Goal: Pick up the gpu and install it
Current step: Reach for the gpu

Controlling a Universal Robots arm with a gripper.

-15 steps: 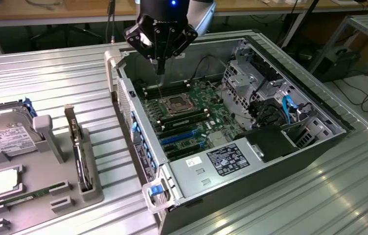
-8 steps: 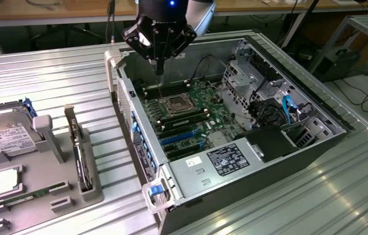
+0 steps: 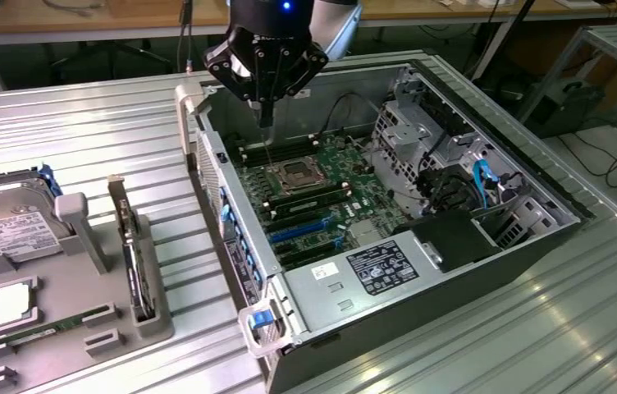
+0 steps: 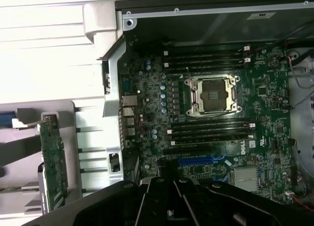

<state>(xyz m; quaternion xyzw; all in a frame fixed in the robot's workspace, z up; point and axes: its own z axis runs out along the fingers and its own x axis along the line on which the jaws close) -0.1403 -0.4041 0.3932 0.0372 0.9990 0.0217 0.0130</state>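
1. Nearest me, at the exterior view's left: gpu (image 3: 134, 250) stands on edge in grey holder (image 3: 79, 316), untouched.
2. To the right of it: open PC case (image 3: 325, 324), motherboard (image 3: 325, 185) exposed.
3. Farthest: gripper (image 3: 266, 121) clenched, empty, hovering above motherboard.

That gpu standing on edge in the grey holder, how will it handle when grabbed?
The gpu looks like a thin flat board, so it is probably stiff and light. Standing on edge in the grey holder, it could tip if nudged sideways.
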